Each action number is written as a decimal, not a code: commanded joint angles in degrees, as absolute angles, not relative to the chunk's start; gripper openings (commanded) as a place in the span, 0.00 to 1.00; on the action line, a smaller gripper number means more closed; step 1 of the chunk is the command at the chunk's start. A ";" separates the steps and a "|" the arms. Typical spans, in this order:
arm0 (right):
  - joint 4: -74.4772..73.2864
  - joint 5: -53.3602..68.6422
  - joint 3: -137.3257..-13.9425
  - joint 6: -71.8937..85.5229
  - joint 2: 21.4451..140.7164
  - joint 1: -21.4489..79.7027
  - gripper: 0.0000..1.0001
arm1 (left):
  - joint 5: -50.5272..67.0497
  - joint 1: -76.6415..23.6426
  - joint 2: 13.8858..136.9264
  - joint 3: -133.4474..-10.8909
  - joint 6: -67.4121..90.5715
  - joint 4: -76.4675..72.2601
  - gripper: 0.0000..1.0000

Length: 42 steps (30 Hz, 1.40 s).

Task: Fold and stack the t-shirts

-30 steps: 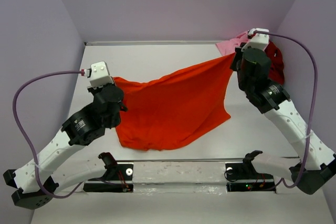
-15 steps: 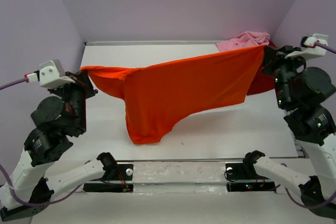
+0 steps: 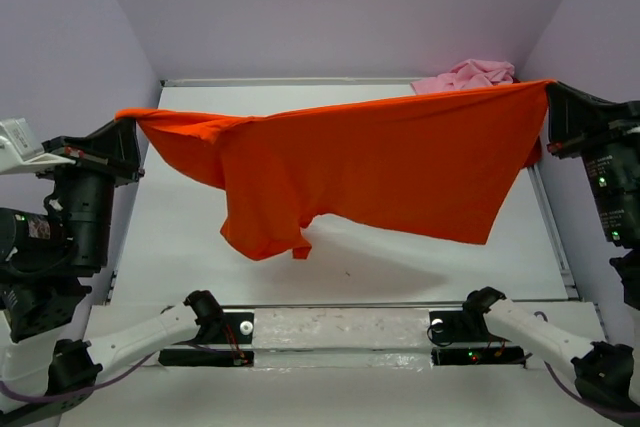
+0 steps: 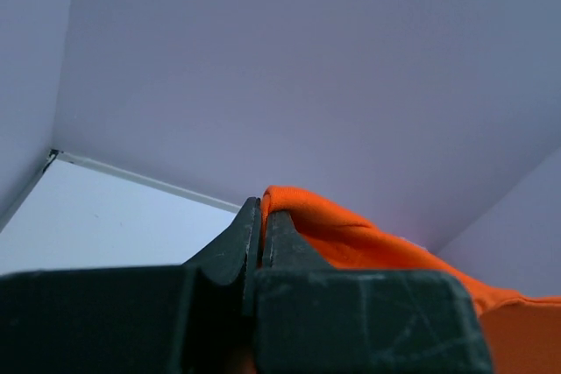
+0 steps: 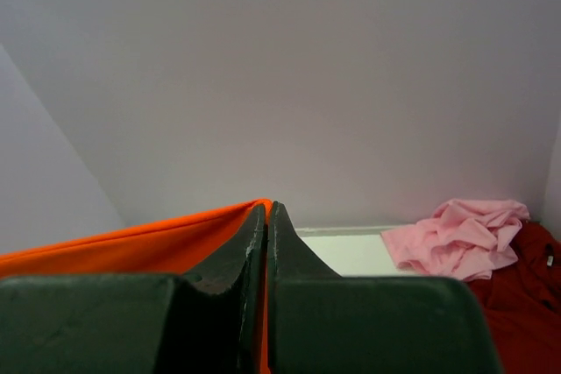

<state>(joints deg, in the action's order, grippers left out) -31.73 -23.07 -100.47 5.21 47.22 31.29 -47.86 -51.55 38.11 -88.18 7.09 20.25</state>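
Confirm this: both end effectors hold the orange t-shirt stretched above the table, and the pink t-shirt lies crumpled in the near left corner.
Not quite. The pink t-shirt lies crumpled in the far right corner, as the top external view shows. The left end effector and right end effector do hold the orange t-shirt stretched above the table.

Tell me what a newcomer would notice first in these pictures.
The bright orange t-shirt dominates: it hangs stretched across the middle above the table, one end pinched in the left claw at the left side, the other in the right claw at the right. Behind it, in the far right corner, a light pink t-shirt lies crumpled beside a dark red t-shirt.
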 commanded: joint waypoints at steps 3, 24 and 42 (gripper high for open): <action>-27.18 -32.95 -93.98 6.41 58.96 31.11 0.00 | -54.48 -50.89 44.01 -81.49 0.98 8.46 0.00; -18.46 -31.12 -105.83 4.13 82.55 26.46 0.00 | -29.97 -20.21 60.22 -83.41 5.28 0.70 0.00; -33.57 -17.40 -88.76 13.19 47.99 26.46 0.00 | -13.02 -21.53 36.74 -86.48 14.67 23.73 0.00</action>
<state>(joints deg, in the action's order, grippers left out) -29.85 -21.43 -87.24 12.08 49.63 26.65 -18.13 -21.65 34.54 -82.15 11.68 19.59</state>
